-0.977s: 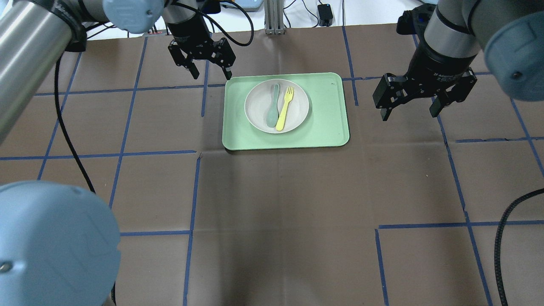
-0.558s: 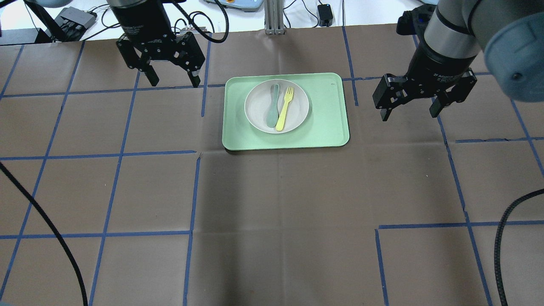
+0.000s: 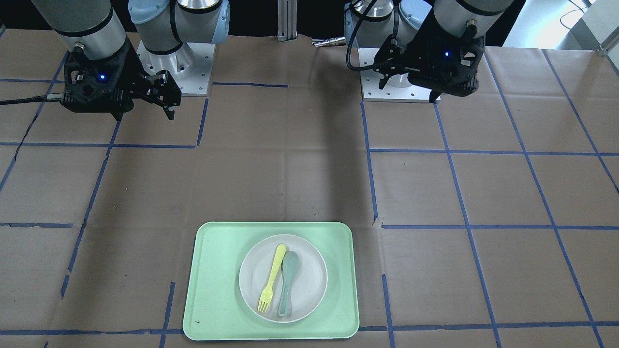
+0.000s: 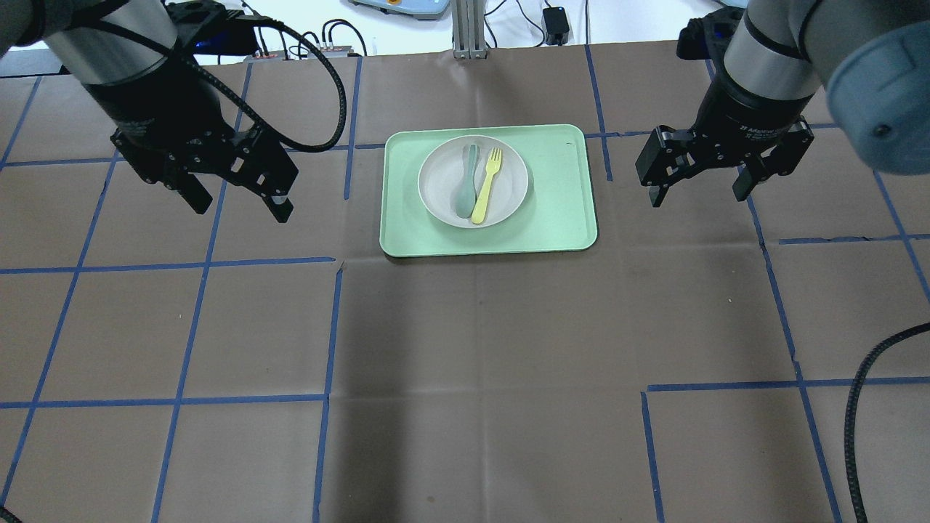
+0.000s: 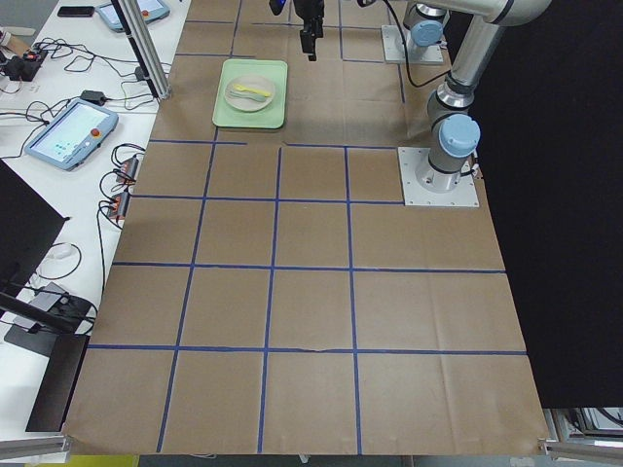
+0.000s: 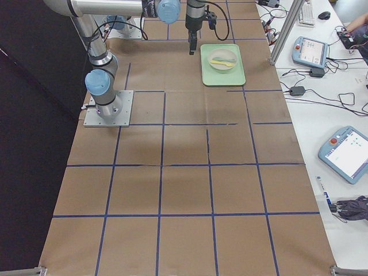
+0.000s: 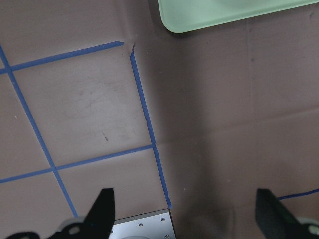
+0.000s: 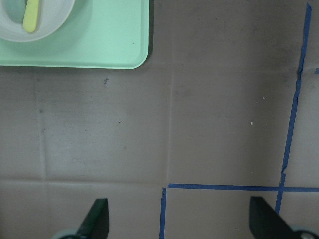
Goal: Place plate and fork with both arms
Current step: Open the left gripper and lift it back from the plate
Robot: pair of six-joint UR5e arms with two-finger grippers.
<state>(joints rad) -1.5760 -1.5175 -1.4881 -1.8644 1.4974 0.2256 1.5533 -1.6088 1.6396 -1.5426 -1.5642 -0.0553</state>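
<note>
- The left gripper (image 4: 241,209) has its jaws spread wide and grips nothing. In its wrist view the two black fingers (image 7: 102,214) sit at the bottom corners with table and part of a metal plate between them.
- The right gripper (image 4: 697,196) is also released and empty. In its own wrist view its fingers stand far apart over the table.
- Seen from overhead, the left gripper hangs above the table at 9 o'clock from the tray (image 4: 563,207), well apart from it.
- The right gripper hangs at 3 o'clock from the tray, near its edge but not touching it.
- The plate (image 4: 438,181) lies flat in the tray, close to the tray's 12 o'clock edge and a little toward 9 o'clock of its middle.
- The fork (image 4: 485,187) lies in the plate, tines toward 12 o'clock and handle toward 6 o'clock. The handle end rests near the plate's rim.
- A spoon (image 4: 465,192) lies in the plate just beside the fork, on its 9 o'clock side. Its bowl points toward 6 o'clock.
- The tray sits on the far half of the table, at 12 o'clock from the table's middle.
- The table is covered in brown paper, marked into squares by blue tape (image 4: 330,327).
- A black cable (image 4: 330,109) loops off the left arm's wrist, at about 10 o'clock from the tray.
</note>
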